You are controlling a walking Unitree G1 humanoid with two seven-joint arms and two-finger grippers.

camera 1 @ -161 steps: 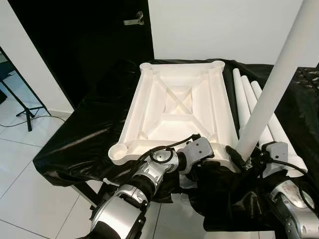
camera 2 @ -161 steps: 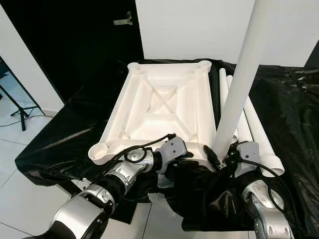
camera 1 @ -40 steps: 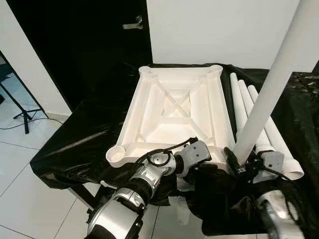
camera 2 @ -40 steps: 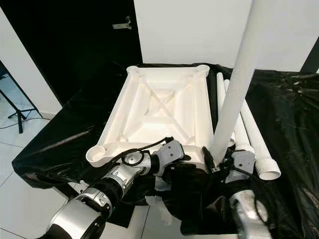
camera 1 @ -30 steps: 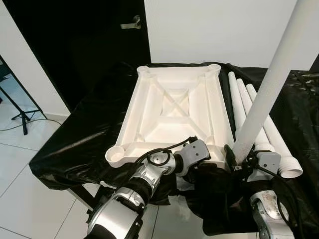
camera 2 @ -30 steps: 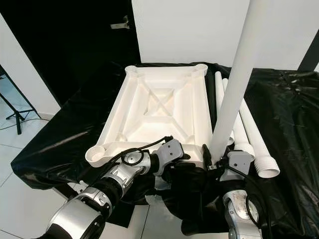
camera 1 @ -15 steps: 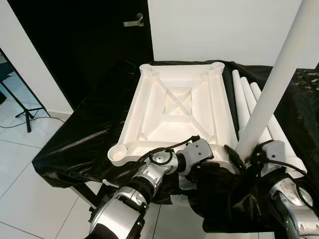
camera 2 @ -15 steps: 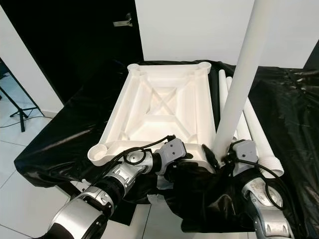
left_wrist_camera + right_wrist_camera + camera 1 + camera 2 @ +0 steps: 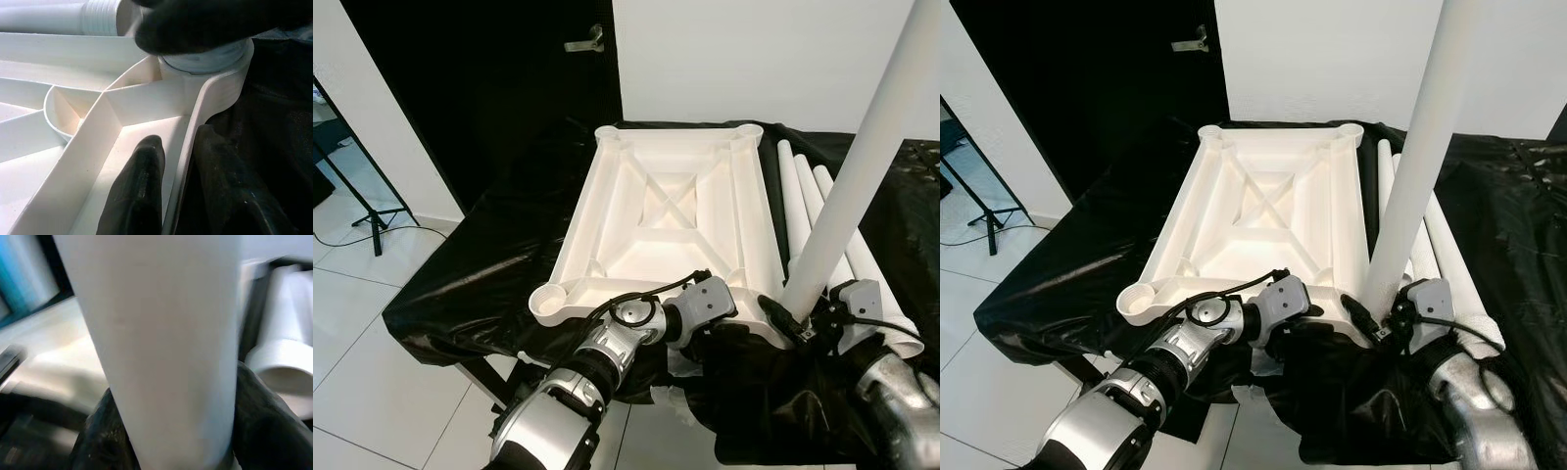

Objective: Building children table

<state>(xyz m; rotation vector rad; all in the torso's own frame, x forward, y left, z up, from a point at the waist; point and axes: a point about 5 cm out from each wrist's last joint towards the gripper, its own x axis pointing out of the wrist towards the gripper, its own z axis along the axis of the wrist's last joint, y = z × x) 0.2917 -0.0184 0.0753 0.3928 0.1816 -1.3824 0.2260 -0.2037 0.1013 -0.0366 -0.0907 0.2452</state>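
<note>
With the left gripper (image 9: 173, 191) pinching the upturned tabletop's (image 9: 666, 211) near rim, the right gripper (image 9: 1393, 318) clasps an upright table leg (image 9: 1420, 157) in the lower-right corner socket (image 9: 215, 63), probably needing twisting next.

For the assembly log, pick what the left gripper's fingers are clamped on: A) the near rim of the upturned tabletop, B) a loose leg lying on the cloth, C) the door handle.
A: the left gripper has one finger on each side of the tabletop rim.
</note>
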